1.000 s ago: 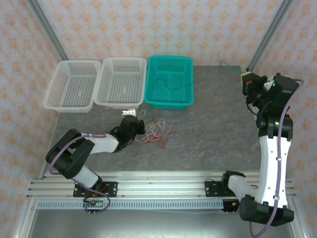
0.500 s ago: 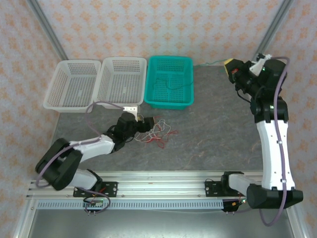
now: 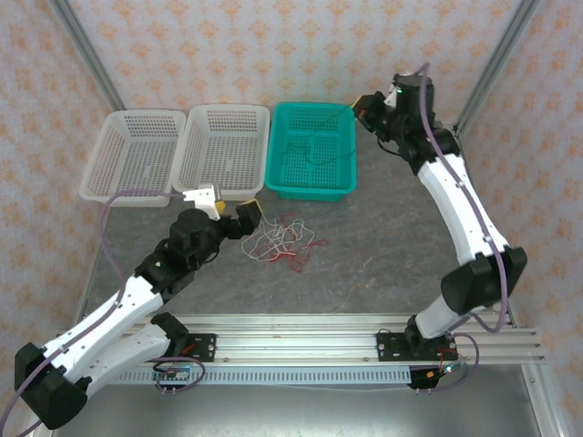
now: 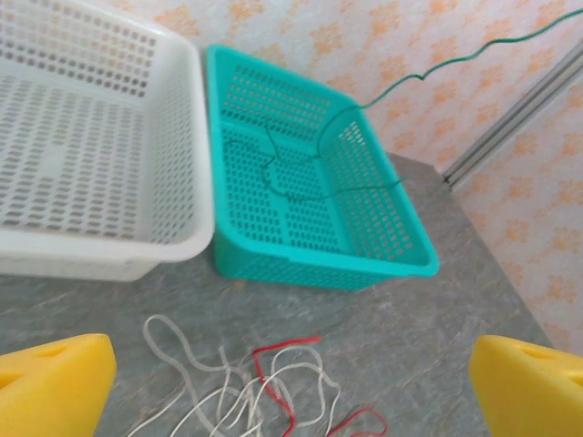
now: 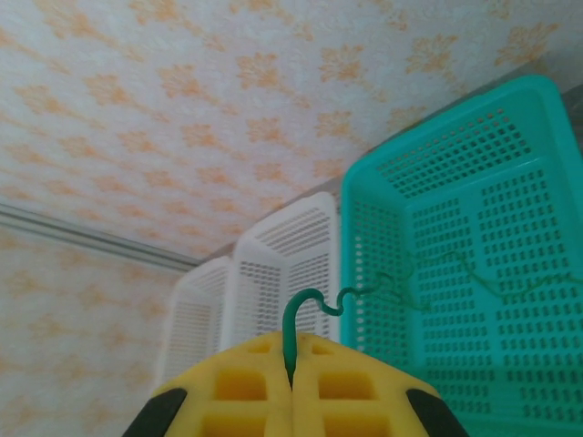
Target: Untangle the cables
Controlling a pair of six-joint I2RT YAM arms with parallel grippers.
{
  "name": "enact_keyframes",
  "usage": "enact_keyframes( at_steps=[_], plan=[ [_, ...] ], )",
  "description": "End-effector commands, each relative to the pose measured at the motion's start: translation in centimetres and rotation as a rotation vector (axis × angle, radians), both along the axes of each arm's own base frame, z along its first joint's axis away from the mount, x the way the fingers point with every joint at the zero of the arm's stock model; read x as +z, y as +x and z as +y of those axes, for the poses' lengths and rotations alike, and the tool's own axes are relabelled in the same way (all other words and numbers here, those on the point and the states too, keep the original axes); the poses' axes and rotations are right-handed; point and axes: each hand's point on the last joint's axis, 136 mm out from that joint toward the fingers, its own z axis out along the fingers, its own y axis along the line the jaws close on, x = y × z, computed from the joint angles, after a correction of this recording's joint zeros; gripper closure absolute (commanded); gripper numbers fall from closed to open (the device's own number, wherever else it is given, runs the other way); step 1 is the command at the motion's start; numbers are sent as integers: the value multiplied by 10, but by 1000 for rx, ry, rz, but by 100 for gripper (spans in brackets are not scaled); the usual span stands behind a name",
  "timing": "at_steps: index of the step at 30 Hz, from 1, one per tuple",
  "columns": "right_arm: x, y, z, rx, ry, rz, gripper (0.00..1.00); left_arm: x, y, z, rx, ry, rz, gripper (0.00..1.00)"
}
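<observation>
A loose tangle of red and white cables (image 3: 284,238) lies on the grey table in front of the teal basket (image 3: 310,188). My left gripper (image 3: 234,211) hovers just left of the tangle, jaws wide open and holding nothing. In the left wrist view the tangle (image 4: 286,342) lies between and ahead of the yellow pads (image 4: 50,382). My right gripper (image 3: 369,107) is raised over the basket's back right corner, shut on the end of a green cable (image 5: 310,305). This green cable (image 4: 364,105) trails from the gripper down into the teal basket (image 4: 319,266).
Two white baskets (image 3: 223,150) (image 3: 132,155) stand side by side left of the teal one, at the back of the table. Metal frame posts (image 3: 492,64) rise at the back corners. Bare tabletop (image 3: 392,237) spreads right of the tangle.
My left gripper opened and drew back to the left of the tangle. The right arm swung from the back right corner leftwards to the teal basket, carrying the green cable.
</observation>
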Motion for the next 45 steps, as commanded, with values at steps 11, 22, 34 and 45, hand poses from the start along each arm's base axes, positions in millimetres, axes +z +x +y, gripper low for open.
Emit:
enact_keyframes(
  at_steps=[11, 22, 34, 45],
  plan=[
    [-112, 30, 49, 66, -512, 60, 100, -25, -13, 20, 72, 67, 99, 0],
    [-233, 14, 105, 299, -502, 299, 100, -26, -6, 10, 44, 63, 112, 0],
    [-239, 30, 99, 297, -623, 310, 65, -38, -5, -2, 1, 44, 146, 0],
    [-112, -12, 67, 201, -563, 159, 44, -55, 3, -36, -124, 91, 226, 0]
  ],
)
